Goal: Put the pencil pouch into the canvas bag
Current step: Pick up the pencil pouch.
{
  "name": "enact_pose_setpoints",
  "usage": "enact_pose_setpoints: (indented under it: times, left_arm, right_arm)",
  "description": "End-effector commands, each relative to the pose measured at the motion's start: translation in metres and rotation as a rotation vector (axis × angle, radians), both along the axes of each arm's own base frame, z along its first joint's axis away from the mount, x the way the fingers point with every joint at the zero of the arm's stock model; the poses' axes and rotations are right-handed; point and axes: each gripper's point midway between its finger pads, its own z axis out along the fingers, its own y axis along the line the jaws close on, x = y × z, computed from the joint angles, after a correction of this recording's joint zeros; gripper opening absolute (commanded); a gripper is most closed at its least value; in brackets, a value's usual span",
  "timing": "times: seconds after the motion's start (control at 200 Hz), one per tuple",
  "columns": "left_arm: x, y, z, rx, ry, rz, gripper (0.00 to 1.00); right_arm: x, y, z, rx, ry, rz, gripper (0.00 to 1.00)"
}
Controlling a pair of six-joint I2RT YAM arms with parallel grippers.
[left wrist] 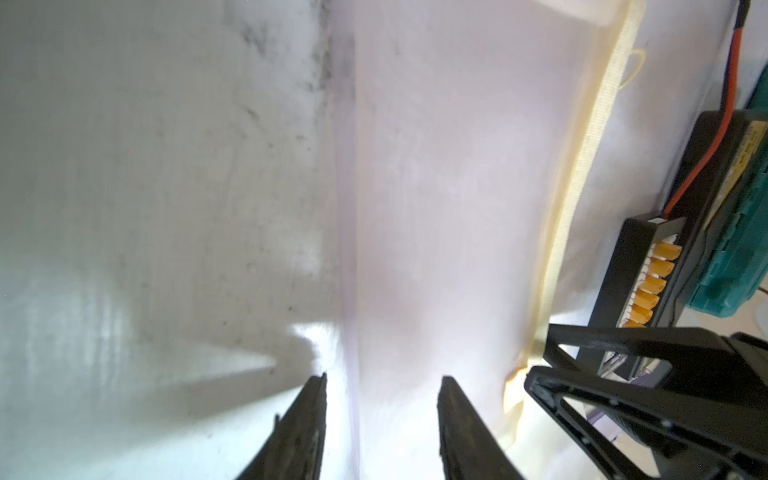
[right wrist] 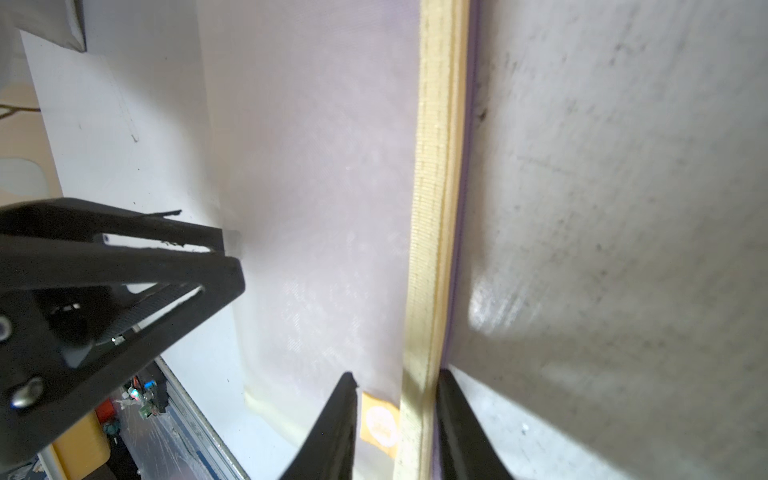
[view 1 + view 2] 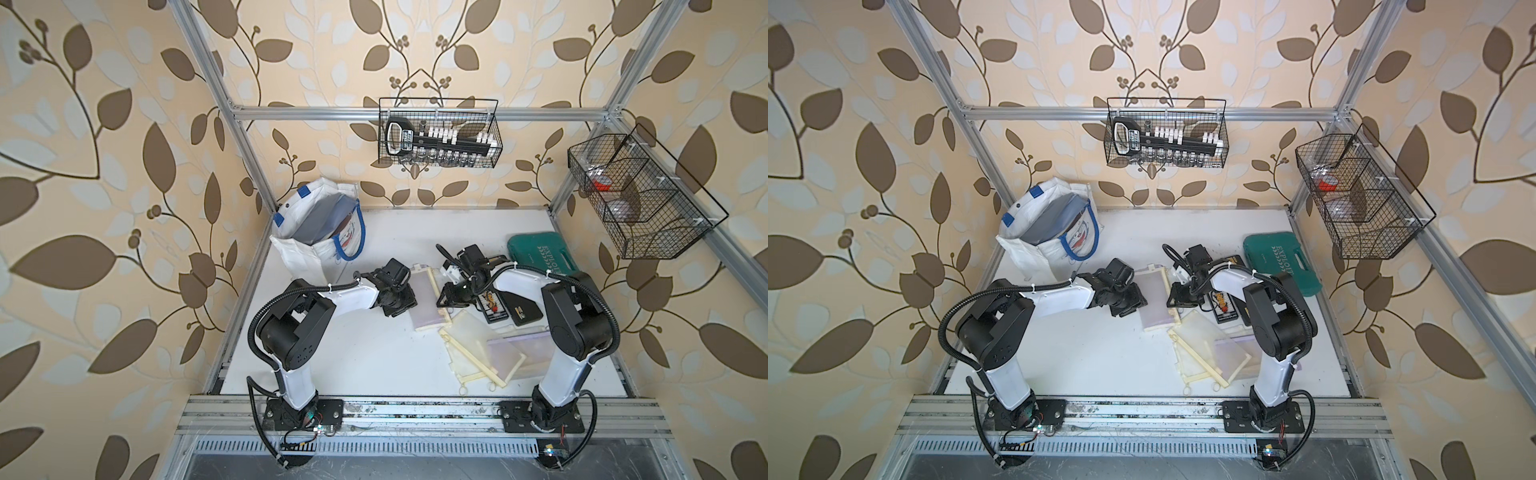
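Pencil pouch lies on desk; grasp step. My left pincer and right pincer straddle opposite edges, part-spread, not pinching. Next, likely: close, lift toward canvas bag.

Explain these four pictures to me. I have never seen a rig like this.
Two robot arms stand at a white table, each ending in a two-fingered gripper. Two pictures look down from overhead; the other two come from cameras on the arms' wrists. On the table lie the pencil pouch, other pouches and a teal tool case. The open canvas bag stands at the far corner on the left arm's side. The left gripper and right gripper straddle opposite edges of the pencil pouch, jaws apart. It seems not yet pinched or lifted.
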Motion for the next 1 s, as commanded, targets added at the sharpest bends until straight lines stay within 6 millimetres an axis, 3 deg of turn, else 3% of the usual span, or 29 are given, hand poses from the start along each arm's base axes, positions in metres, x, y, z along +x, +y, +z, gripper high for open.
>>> enact_pose_setpoints:
  times: [0.0,0.275,0.545,0.995]
  left_arm:
    - [0.007,0.001,0.026,0.037,-0.063,-0.03,0.45]
    - [0.011,-0.003,0.029,0.03,-0.075,-0.039,0.44]
    - [0.016,-0.012,0.023,0.0,-0.076,-0.049,0.41]
    - [0.011,0.015,0.023,0.127,-0.107,-0.055,0.41]
  right_arm:
    - [-0.006,0.003,0.002,0.005,-0.004,0.014,0.29]
    - [-0.009,0.007,0.0,0.008,-0.002,0.026,0.19]
    - [-0.01,0.009,0.0,0.01,-0.001,0.033,0.19]
    - [-0.013,0.009,-0.004,0.005,0.006,0.041,0.09]
